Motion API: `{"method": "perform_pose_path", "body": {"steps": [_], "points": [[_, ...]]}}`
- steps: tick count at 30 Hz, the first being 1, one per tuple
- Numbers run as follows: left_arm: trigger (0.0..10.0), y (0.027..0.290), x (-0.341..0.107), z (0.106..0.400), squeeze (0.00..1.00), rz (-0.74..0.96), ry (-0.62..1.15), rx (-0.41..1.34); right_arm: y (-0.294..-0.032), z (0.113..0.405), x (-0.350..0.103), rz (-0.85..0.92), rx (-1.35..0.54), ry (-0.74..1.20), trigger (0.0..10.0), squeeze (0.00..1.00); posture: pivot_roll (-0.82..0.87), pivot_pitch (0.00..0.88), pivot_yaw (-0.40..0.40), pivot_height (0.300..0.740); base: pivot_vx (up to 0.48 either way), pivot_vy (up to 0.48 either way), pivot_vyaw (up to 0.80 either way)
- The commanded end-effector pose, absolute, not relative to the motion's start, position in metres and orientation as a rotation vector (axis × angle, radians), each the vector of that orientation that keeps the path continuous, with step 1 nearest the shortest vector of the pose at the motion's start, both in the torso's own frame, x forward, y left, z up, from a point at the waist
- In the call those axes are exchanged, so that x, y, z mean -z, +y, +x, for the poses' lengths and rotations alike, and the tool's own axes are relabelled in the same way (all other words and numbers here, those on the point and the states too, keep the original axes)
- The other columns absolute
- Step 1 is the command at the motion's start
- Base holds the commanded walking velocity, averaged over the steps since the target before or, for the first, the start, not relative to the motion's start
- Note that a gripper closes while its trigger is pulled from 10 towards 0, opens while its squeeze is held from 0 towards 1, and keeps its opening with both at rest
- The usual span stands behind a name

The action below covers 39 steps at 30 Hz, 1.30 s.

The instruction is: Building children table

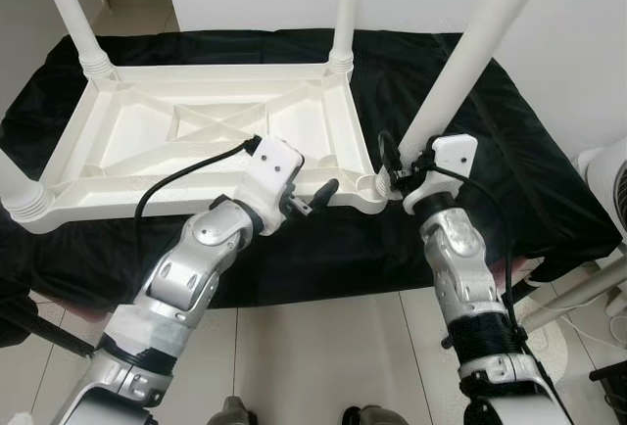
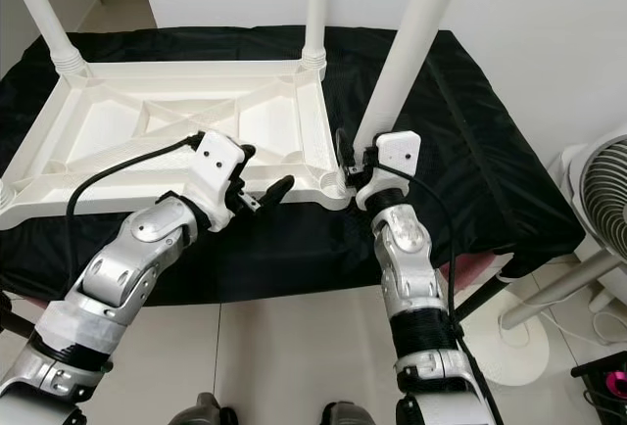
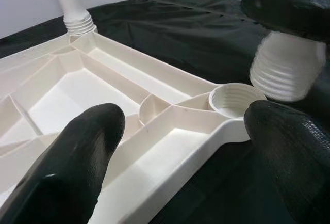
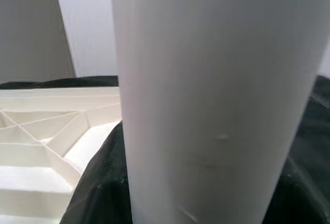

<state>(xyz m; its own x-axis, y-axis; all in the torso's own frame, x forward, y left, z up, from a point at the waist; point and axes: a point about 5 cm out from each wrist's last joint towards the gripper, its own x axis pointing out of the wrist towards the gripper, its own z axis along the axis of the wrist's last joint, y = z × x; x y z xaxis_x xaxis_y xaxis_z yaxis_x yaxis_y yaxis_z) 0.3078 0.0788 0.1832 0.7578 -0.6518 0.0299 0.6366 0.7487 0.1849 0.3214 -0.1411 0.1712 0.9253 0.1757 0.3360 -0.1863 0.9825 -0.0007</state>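
The white plastic table top (image 1: 137,136) lies upside down on a black cloth. Three white legs stand screwed into its corners, such as the far right leg (image 1: 344,14). The near right corner socket (image 3: 234,100) is bare. My right gripper (image 1: 396,172) is shut on the fourth white leg (image 1: 470,48), near its lower end. That leg leans to the right, and its threaded end (image 3: 286,72) hangs just beside and above the socket. My left gripper (image 1: 315,200) is open at the table top's front rim, left of the socket, its fingers (image 3: 77,157) spread wide.
The black cloth (image 1: 549,151) covers a low surface that ends close to my legs. A white fan (image 2: 600,200) on a stand with a round base (image 2: 529,342) is at the right. There is tiled floor (image 1: 313,356) below and a white wall behind.
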Motion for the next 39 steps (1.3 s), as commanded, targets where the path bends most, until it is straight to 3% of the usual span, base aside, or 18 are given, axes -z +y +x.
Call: {"method": "perform_pose_path", "body": {"steps": [1,12,28,39], "points": [[10.0,0.088,-0.186,0.310,0.00,0.133,-0.097,0.577,-0.141,0.313,-0.174,0.035,-0.162,-0.342,10.0,0.00,-0.04,0.066,0.051,0.740,0.000,0.000,0.00],[10.0,0.109,-0.189,0.314,0.00,0.134,-0.092,0.459,-0.138,0.304,-0.179,-0.080,-0.214,-0.349,10.0,0.00,-0.07,0.062,0.124,0.740,0.000,0.000,0.00],[10.0,0.096,-0.165,0.315,0.00,0.210,-0.019,0.533,-0.139,0.307,-0.191,-0.056,-0.172,-0.364,10.0,0.00,-0.07,0.076,0.070,0.740,0.000,0.000,0.00],[10.0,0.103,-0.174,0.315,0.00,0.100,-0.111,0.501,-0.141,0.298,-0.187,-0.065,-0.129,-0.353,10.0,0.00,-0.09,0.047,0.070,0.740,0.000,0.000,0.00]]}}
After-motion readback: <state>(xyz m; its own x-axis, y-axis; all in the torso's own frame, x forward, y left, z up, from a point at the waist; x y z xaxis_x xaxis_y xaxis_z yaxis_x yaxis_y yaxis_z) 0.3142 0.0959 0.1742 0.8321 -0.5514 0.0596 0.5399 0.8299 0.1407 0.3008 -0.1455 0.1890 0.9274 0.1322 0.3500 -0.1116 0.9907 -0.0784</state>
